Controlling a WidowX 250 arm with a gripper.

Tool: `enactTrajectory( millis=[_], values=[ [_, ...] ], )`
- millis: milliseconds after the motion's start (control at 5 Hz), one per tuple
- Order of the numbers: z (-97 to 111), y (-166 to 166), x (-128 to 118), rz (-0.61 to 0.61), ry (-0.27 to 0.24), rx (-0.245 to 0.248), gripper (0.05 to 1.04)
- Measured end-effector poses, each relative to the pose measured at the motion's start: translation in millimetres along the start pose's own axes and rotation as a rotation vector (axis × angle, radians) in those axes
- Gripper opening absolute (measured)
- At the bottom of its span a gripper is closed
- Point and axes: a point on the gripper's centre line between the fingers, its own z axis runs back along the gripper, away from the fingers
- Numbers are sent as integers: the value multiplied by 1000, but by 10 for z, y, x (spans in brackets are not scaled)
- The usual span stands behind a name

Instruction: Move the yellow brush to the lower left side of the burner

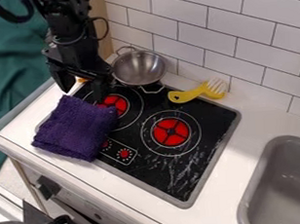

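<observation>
At the upper left, my gripper point(83, 85) hangs above the stove's back left corner, open, its fingers apart just over the purple cloth's upper edge. The yellow brush point(187, 94) lies at the stove's back edge by the tiled wall, white bristles pointing right, well to the right of my gripper. One red burner point(170, 132) is right of the stove's middle, in front of the brush. Another red burner point(115, 105) is at the back left, partly covered by the cloth.
A folded purple cloth point(77, 128) covers the stove's left part. A metal pot point(138, 68) stands at the back, close to the gripper's right. A grey sink point(286, 186) lies at the lower right. Control knobs point(124, 154) are printed near the stove's front edge.
</observation>
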Motion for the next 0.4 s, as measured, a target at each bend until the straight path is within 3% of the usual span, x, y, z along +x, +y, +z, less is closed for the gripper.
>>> enactTrajectory(
  millis=[400],
  values=[
    [-88,-60,20,2,32,-34,1004]
  ],
)
